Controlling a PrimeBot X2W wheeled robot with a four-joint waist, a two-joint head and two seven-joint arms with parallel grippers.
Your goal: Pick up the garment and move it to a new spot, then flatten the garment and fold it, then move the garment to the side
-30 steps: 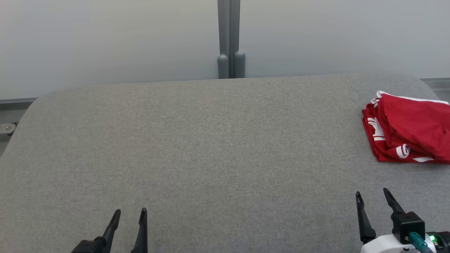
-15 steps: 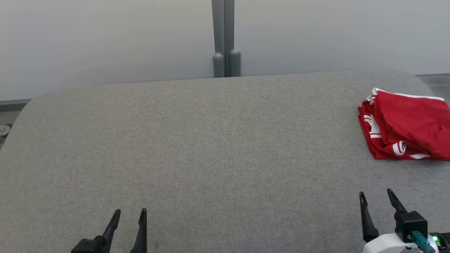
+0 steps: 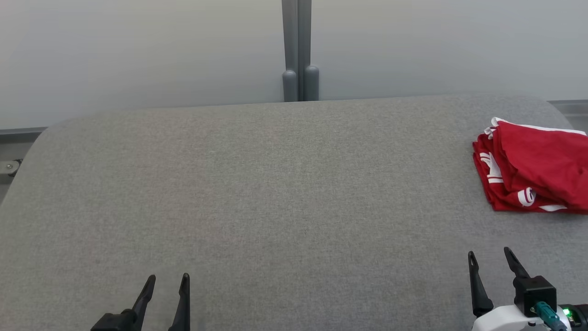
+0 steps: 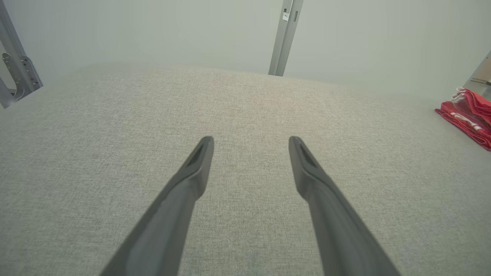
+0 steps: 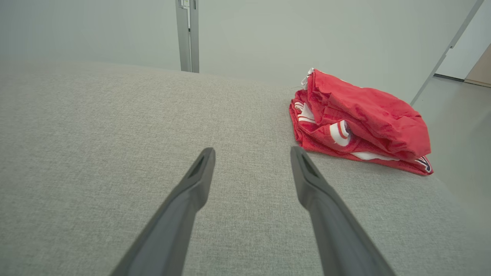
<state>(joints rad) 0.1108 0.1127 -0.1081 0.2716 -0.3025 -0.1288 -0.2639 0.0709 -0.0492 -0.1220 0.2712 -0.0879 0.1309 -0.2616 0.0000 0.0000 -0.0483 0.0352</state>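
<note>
Lying beyond the gaping right claw (image 3: 489, 257), apart: red garment (image 3: 533, 170).

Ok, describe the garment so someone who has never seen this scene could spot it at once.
Start at the wide grey fabric-covered table. Near its right edge, beyond the right gripper, lies the garment, a loosely folded bundle. It is bright red with white markings against the plain grey surface.
</note>
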